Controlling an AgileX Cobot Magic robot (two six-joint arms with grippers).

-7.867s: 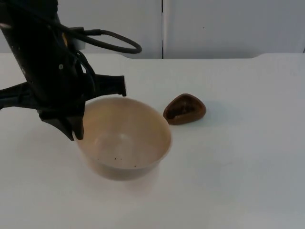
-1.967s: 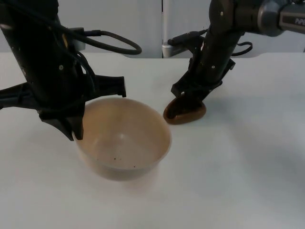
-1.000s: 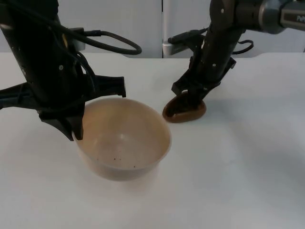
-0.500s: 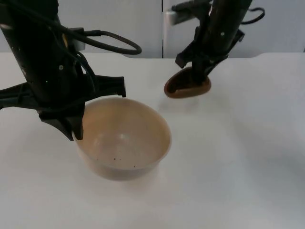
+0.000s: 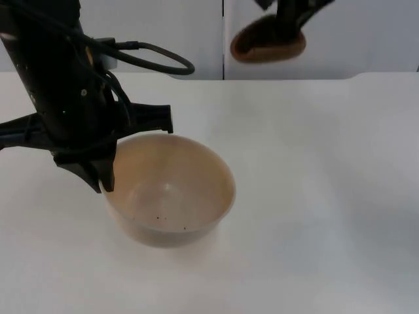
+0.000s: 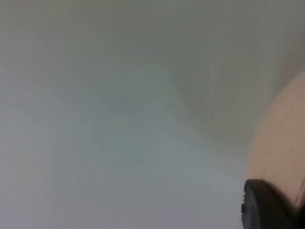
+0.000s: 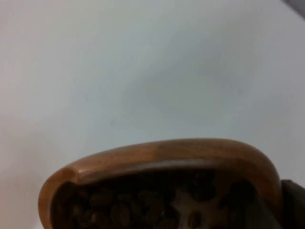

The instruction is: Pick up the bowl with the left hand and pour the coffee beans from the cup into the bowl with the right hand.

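1. A smooth, round, pale beige bowl [image 5: 170, 190] sits on the white table [image 5: 314, 196], a few dark specks inside.
2. A rounded brown wooden cup [image 5: 268, 40] holds dark coffee beans [image 7: 157, 202], raised high before the grey wall.
3. The left gripper [image 5: 98, 173] pinches the bowl's left rim.
4. The right gripper [image 5: 288, 23] clamps the cup's rim.
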